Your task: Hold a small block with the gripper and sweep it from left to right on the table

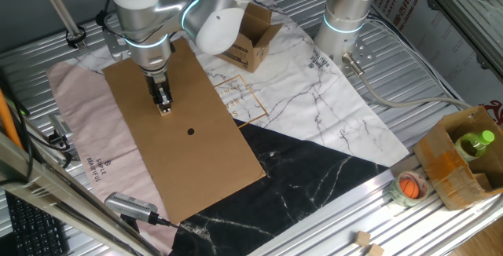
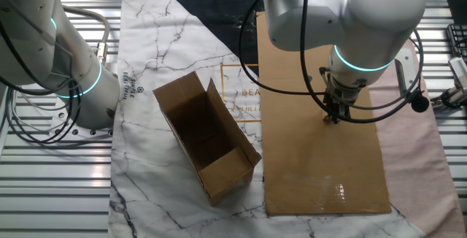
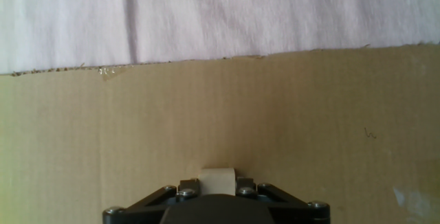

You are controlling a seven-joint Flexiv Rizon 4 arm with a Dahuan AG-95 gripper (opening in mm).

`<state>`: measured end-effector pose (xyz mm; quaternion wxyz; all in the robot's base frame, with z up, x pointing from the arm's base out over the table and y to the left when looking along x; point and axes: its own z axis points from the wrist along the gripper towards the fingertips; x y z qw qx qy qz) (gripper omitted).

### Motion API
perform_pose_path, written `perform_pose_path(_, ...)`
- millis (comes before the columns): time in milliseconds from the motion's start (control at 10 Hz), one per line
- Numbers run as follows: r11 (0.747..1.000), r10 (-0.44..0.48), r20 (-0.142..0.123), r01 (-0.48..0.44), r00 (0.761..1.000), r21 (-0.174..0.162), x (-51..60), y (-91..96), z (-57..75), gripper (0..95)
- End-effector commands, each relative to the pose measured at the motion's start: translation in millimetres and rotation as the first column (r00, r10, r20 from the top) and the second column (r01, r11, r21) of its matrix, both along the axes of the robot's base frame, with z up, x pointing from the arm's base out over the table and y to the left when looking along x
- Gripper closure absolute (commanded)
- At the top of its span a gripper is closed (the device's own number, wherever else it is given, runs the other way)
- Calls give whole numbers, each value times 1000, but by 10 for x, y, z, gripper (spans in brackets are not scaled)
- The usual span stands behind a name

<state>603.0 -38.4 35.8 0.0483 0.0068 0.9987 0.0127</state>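
Your gripper (image 1: pixel 164 107) clamps the small block (image 3: pixel 218 180).
Fingers closed on it, at the black dot's (image 1: pixel 191 131) ten o'clock.

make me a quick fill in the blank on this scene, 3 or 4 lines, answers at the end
1. The end effector is shut on the small ____.
2. It stands over the brown ____ sheet.
3. The dot printed on that sheet is ____.
4. In the hand view, the cloth past the sheet's edge is ____.

Answers: block; cardboard; black; pink
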Motion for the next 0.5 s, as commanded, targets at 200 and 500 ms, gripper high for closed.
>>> perform_pose_path(200, 1000, 9, 14, -9, 1000, -2, -2, 1, -4, 760)
perform_pose_path(500, 1000, 13, 19, -13, 1000, 3, -1, 2, -8, 760)
